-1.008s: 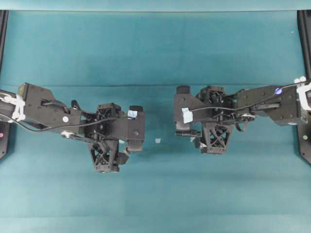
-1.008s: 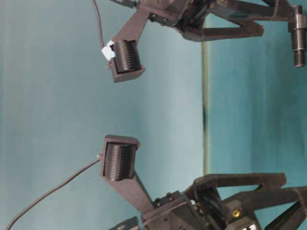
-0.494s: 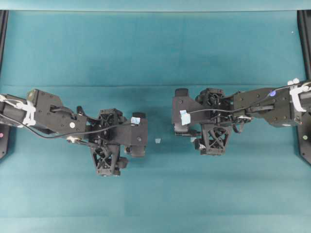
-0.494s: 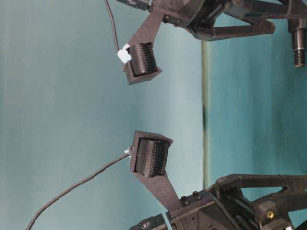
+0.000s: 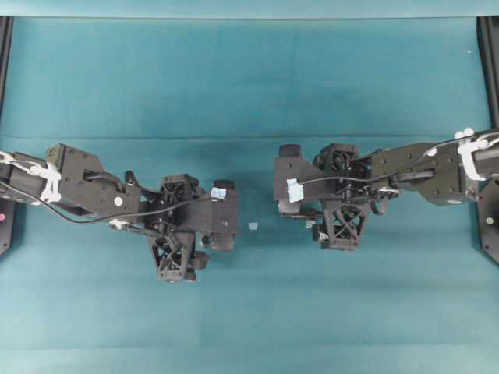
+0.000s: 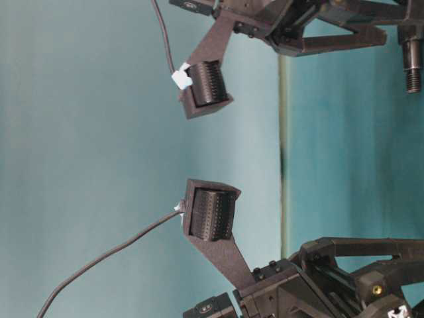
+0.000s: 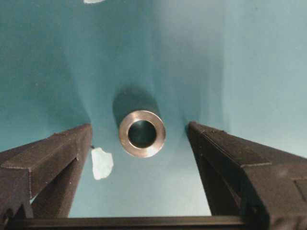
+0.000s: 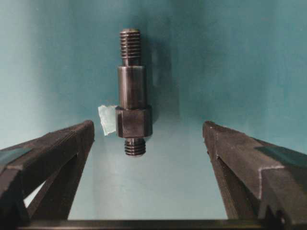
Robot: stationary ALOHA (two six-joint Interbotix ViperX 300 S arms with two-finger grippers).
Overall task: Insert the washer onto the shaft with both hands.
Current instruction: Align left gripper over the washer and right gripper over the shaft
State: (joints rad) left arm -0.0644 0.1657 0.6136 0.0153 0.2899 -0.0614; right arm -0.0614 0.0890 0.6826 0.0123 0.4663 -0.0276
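Note:
The washer [image 7: 142, 133], a dull-grey ring with a dark hole, lies flat on the teal mat between the fingertips of my open, empty left gripper [image 7: 139, 126]. The shaft [image 8: 133, 91], a dark stepped rod threaded at both ends, lies on the mat just beyond the open, empty right gripper [image 8: 147, 124], slightly left of its centre. It also shows in the table-level view [image 6: 412, 58]. In the overhead view the left gripper [image 5: 176, 223] and right gripper [image 5: 334, 193] point down at the mat and hide the washer and part of the shaft.
Pale tape scraps lie on the mat: one beside the washer [image 7: 101, 163], one against the shaft [image 8: 106, 120], one between the arms [image 5: 253, 226]. Black frame rails [image 5: 490, 156] stand at both side edges.
Both arms have come lower toward the mat. The left gripper has shifted a little toward the front. Both grippers stay open; washer and shaft have not moved.

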